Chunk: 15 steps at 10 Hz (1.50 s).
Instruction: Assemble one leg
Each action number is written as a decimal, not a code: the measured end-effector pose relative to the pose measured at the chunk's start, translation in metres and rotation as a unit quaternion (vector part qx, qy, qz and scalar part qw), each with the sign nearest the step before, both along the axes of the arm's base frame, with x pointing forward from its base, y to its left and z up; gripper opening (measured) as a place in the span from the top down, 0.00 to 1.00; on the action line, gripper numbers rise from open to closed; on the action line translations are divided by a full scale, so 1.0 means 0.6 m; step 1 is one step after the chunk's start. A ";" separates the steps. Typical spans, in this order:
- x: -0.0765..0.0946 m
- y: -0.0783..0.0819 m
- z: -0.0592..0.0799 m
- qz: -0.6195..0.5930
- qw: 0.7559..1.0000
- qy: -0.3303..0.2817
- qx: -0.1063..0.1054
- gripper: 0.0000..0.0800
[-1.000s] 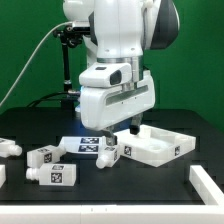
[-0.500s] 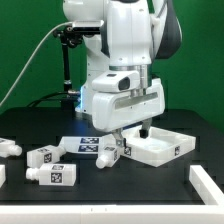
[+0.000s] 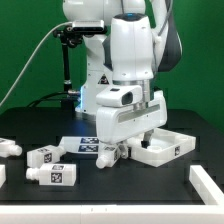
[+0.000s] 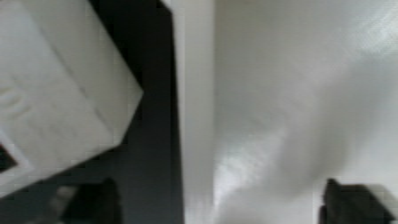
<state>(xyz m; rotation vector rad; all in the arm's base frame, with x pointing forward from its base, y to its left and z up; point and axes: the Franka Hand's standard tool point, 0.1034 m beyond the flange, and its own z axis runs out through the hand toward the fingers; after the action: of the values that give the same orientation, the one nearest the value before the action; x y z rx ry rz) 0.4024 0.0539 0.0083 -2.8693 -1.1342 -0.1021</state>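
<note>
My gripper point(image 3: 136, 140) is low over the near left corner of the large white tray-shaped part point(image 3: 168, 149). In the wrist view the gripper point(image 4: 217, 205) is open: its two dark fingertips point(image 4: 96, 202) stand wide apart, with the tray's white wall point(image 4: 285, 110) between them. I cannot tell whether they touch it. Several legs, stubby white pegs with black tags, lie on the black table: one beside the tray point(image 3: 109, 153), two at the front left point(image 3: 45, 155) point(image 3: 56, 176), one at the far left point(image 3: 8, 147). None is held.
The marker board point(image 3: 84, 145) lies flat just left of the gripper. A white raised-edge part point(image 3: 206, 186) sits at the front right. A black stand point(image 3: 68, 55) rises behind, before a green backdrop.
The arm has moved toward the exterior view's right and lower, bringing the gripper down onto the tray's near left corner. The legs and the tray have not moved.
</note>
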 end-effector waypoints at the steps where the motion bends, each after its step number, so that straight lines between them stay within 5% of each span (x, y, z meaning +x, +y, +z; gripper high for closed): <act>1: 0.000 0.000 0.000 0.000 1.000 0.000 0.000 0.47; 2: 0.000 0.000 -0.001 0.000 1.000 0.000 0.000 0.47; 4: -0.001 0.000 -0.001 0.000 1.000 0.001 0.000 0.87; 6: 0.002 -0.016 0.013 -0.067 0.998 0.002 0.000 0.93; 9: 0.008 -0.027 0.026 -0.197 0.979 0.051 0.004 0.93; 11: 0.017 -0.050 0.035 -0.179 0.984 0.022 0.004 0.93; 15: 0.013 -0.047 0.033 -0.182 0.983 0.029 0.004 0.93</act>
<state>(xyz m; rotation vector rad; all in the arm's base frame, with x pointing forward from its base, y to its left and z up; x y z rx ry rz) 0.4100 0.0259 0.0279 -3.0155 -0.5866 -0.0372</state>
